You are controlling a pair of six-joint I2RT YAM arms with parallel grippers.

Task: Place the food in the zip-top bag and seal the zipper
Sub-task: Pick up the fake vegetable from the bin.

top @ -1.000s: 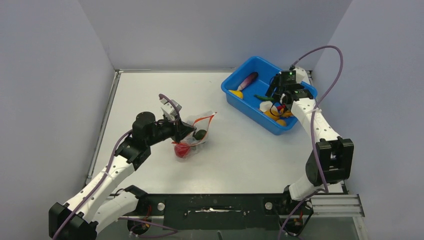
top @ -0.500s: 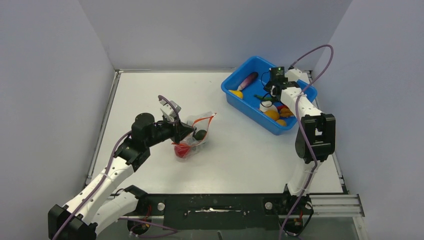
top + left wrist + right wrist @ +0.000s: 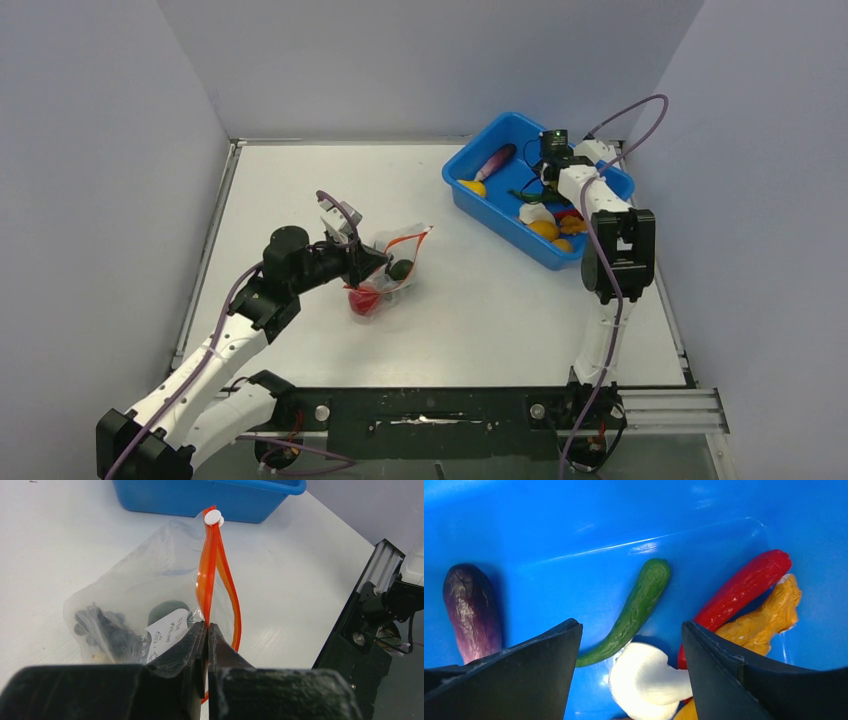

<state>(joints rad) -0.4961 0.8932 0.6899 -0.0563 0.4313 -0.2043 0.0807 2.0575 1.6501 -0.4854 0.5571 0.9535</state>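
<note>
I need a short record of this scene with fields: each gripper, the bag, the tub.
left gripper: shut on the zipper
right gripper: open over the tub, holding nothing
bag: not sealed, zipper strips apart; holds grapes and a red ball
tub contents: eggplant, green pepper, red pepper, white piece, yellow piece

Enclosed white table, plain surroundings.
The table (image 3: 480,320) has a flat, matte white top with a metal strip (image 3: 207,260) along its left edge. Pale grey-blue panels, a back wall (image 3: 420,60), a left wall (image 3: 90,180) and a right wall (image 3: 760,200), close three sides. A black mounting bar (image 3: 430,410) runs along the near edge. Lighting is even; shadows are soft.
</note>
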